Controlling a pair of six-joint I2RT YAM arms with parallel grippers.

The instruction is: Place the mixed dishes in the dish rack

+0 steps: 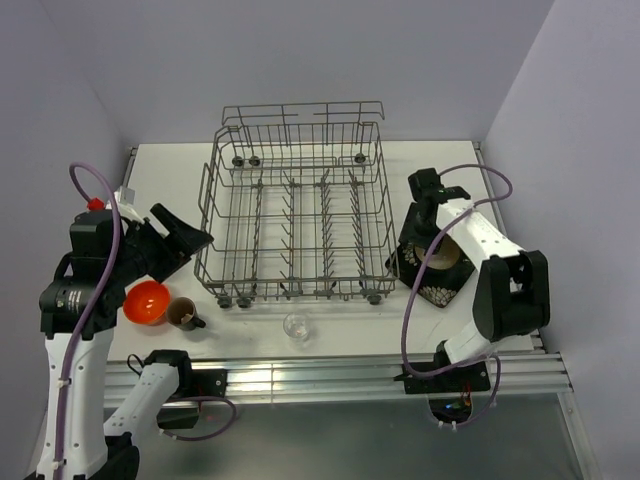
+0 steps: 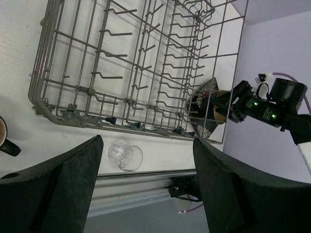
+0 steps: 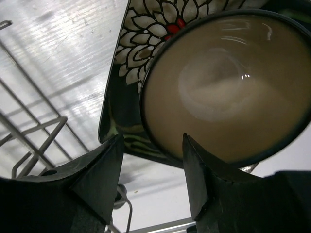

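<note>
Your white table (image 1: 340,325) carries the grey wire dish rack (image 1: 295,290) in the middle, standing on its small wheels toward the back. Near the front left edge you have the small orange bowl (image 1: 147,302), with the dark mug (image 1: 183,314) just beside it on the right. The clear glass (image 1: 295,326) stands alone just in front of the rack. The black square plate (image 1: 440,290) sits close against the rack's right side; whether it lies flat you cannot tell.

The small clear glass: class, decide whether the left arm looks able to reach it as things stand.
Probably yes. The small clear glass stands alone on the table before the dish rack, and the open left gripper faces it with nothing between.
</note>
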